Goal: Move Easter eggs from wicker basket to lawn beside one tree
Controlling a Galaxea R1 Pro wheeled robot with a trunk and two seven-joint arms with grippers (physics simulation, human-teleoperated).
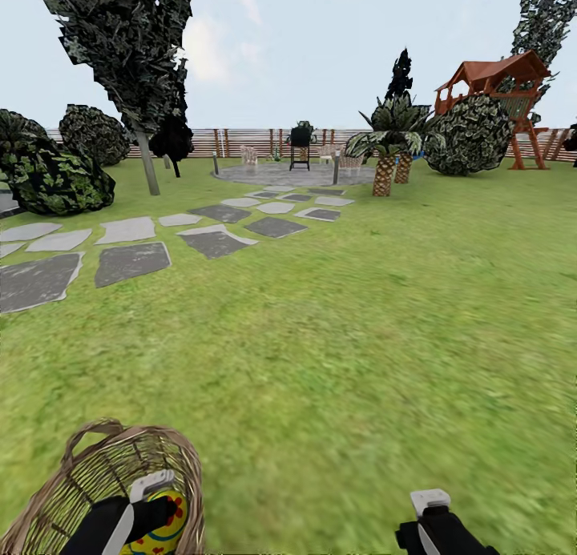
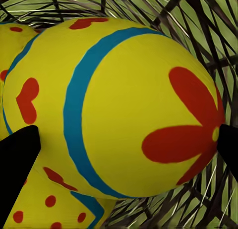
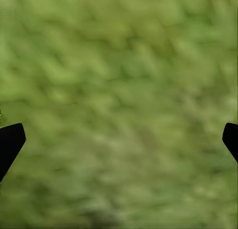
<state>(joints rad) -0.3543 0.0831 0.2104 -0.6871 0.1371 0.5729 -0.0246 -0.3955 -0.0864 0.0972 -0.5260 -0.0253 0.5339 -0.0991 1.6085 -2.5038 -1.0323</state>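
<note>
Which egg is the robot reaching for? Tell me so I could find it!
Start at the stone path, then come down the lawn to the wicker basket near the robot. Inside, between the left end effector fingertips, sits the biggest-looking Easter egg: yellow, with a blue stripe and a red flower.

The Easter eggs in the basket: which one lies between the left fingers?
The Easter egg with the large red flower and a curved blue band. Its neighbours beside and beneath it bear small red dots or hearts.
</note>
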